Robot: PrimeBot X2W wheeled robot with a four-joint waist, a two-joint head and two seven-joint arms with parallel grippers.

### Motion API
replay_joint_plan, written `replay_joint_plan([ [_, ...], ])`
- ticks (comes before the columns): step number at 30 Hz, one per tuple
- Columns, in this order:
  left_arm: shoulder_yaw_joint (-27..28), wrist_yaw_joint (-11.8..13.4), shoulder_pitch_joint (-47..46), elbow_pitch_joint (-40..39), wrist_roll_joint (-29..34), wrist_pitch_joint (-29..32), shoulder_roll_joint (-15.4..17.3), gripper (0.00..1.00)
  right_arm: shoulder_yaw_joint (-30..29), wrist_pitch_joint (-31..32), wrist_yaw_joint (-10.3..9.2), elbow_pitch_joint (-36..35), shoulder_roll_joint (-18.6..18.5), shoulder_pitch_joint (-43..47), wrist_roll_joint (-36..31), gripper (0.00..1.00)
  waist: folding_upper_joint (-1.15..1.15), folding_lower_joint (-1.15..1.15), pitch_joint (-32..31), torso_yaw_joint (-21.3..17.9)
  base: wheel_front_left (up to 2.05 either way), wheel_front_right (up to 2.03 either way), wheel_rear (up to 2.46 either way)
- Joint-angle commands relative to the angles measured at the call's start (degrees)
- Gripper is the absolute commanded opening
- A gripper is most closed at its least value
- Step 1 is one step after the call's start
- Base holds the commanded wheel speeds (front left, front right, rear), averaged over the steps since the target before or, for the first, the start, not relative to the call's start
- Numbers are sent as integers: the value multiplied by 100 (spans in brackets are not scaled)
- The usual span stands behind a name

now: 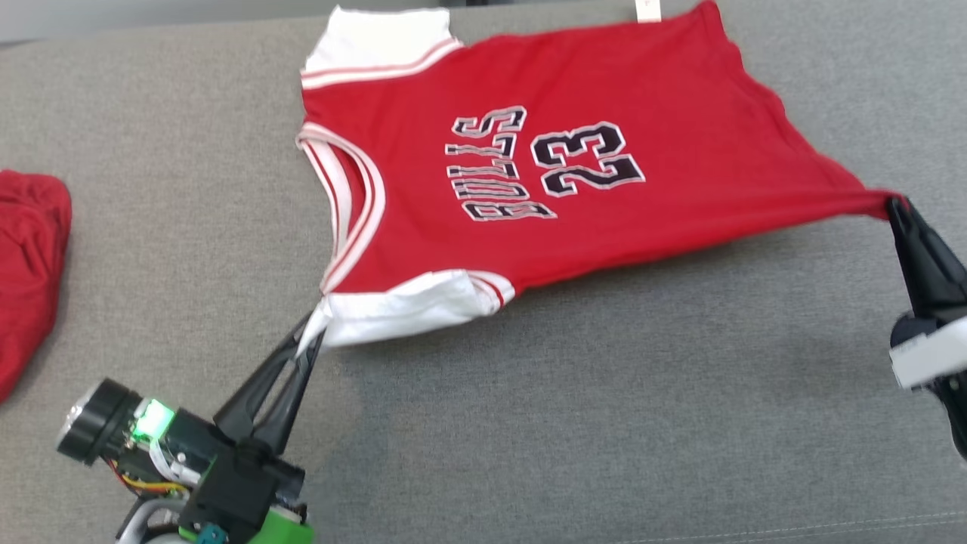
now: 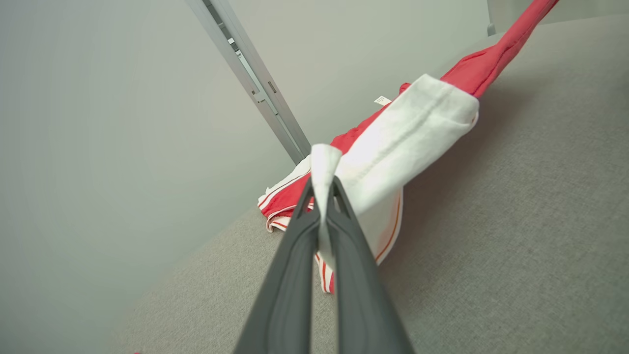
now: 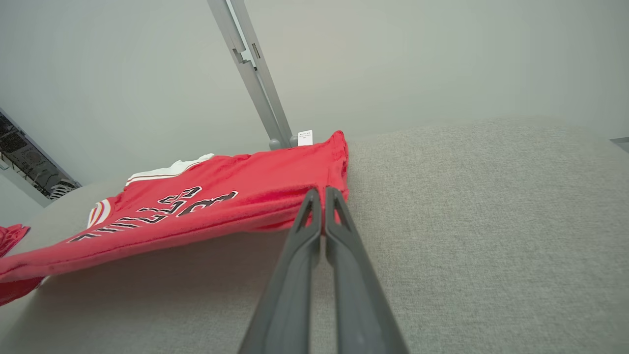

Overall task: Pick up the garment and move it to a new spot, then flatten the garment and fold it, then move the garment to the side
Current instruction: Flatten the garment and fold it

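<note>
Our left gripper [image 1: 313,332] and right gripper [image 1: 897,204] are both closed tight on the jersey [image 1: 529,174]. In the head view the left one pinches the white shoulder corner nearest us, and the right one pinches a red hem corner at the far right. The jersey is stretched between them, print side up. Its near edge is lifted, casting a shadow on the grey padded surface [image 1: 604,423], while its far edge rests on that surface. A second red cloth [image 1: 30,257] lies well apart at the left edge.

In the left wrist view, a strip of white fabric is squeezed between the two dark fingers and stands up past their tips. The rest of the garment runs away toward the upper right, hanging just clear of the surface near the grip.

In the right wrist view, the fingers meet at the red hem. The pinched fabric itself is hard to make out there, though the taut cloth suggests a firm hold.

We judge the pick-up done and the spreading under way. The jersey is not yet laid fully flat, no fold is made, and the move aside remains.
</note>
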Motion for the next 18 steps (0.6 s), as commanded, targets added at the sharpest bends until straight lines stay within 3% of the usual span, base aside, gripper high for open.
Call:
replay_joint_plan([
  [1,-35,49,188,-33,-26,6,94,0,-97,-18,-8,-110,-30,268,-80,0,0,1,-305,-66,0,0,0],
  [6,-87,34,168,-120,-9,108,86,0,-256,-18,-8,-347,-67,764,-166,0,0,1,-180,-26,0,0,0],
  [18,-275,-611,-1342,873,464,178,-533,0,-230,-17,-8,225,33,-52,-727,0,0,1,596,116,0,0,0],
])
